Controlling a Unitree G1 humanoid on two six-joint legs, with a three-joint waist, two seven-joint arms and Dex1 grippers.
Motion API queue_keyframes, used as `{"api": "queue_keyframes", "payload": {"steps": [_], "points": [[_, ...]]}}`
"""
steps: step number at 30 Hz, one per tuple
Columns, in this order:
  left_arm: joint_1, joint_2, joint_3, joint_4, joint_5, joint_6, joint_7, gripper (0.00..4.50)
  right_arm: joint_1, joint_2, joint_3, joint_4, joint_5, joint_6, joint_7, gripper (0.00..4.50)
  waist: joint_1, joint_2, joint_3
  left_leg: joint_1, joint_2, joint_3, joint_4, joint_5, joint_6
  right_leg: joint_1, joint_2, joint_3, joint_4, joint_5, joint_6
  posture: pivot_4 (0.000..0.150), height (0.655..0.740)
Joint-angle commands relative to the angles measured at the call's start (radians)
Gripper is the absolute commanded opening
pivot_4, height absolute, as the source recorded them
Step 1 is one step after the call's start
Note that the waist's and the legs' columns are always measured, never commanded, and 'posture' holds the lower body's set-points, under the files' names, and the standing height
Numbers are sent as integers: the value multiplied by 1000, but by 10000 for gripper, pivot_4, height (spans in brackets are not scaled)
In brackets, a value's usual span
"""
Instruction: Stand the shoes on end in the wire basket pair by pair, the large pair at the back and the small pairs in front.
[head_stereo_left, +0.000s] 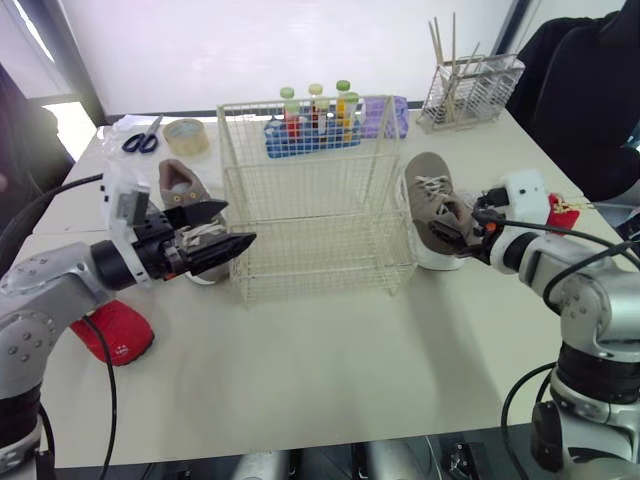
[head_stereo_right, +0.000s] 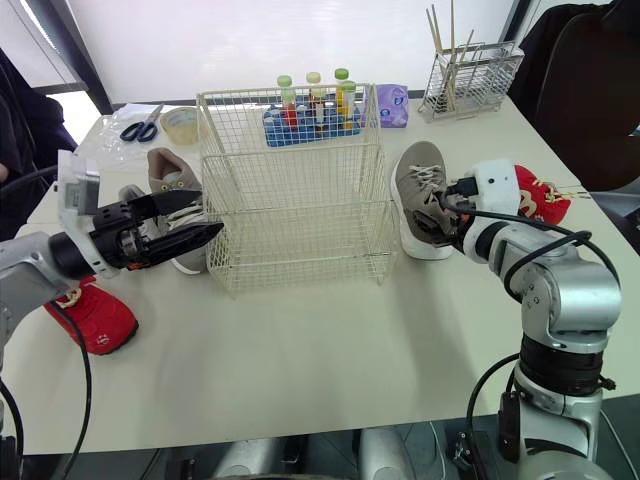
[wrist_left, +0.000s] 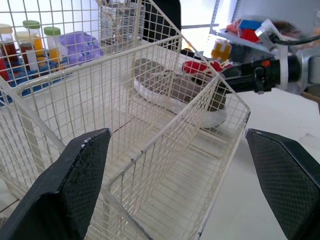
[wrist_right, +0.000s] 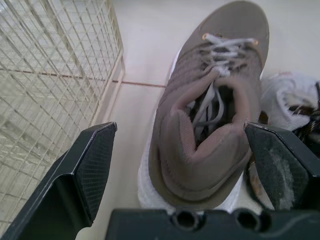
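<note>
- Left gripper (head_stereo_left: 236, 227) reaches level toward the wire basket (head_stereo_left: 310, 215) from its 9 o'clock, jaws wide.
- Right gripper (wrist_right: 187, 172) straddles the taupe shoe (wrist_right: 210, 100) at the basket's 3 o'clock, jaws wide.

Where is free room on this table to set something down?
Bare: the table front, between wire basket and near edge; the basket's inside is empty. Crowded: left shoe and right shoe beside it, tube rack and tape behind.

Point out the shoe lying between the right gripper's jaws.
The taupe shoe right of the wire basket; the other taupe shoe lies left of it, near the left gripper.
</note>
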Motion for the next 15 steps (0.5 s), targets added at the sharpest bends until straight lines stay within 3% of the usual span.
{"api": "queue_keyframes", "payload": {"steps": [1, 13, 15], "points": [[-13, 1, 8, -20, -3, -10, -1, 45000, 16, 25, 25, -20, -39, -74, -53, 44463, -1, 0, 0, 0, 0, 0, 0, 0, 0, 0, 0, 0, 0, 0, 0, 1500, 7400], [8, -3, 24, -52, -11, -10, 29, 45000, 14, 155, 109, 141, -125, -257, -171, 44463, -25, 0, 0, 1, 0, 0, 0, 3, -5, 0, 1, 0, 1, 0, 0, 1500, 7400], [13, -2, 28, -56, -11, -11, 33, 45000, 19, 159, 120, 147, -134, -265, -178, 37039, -25, 0, 0, 1, 0, 0, 0, 3, -5, 0, 1, 0, 1, 0, 0, 1500, 7400]]}}
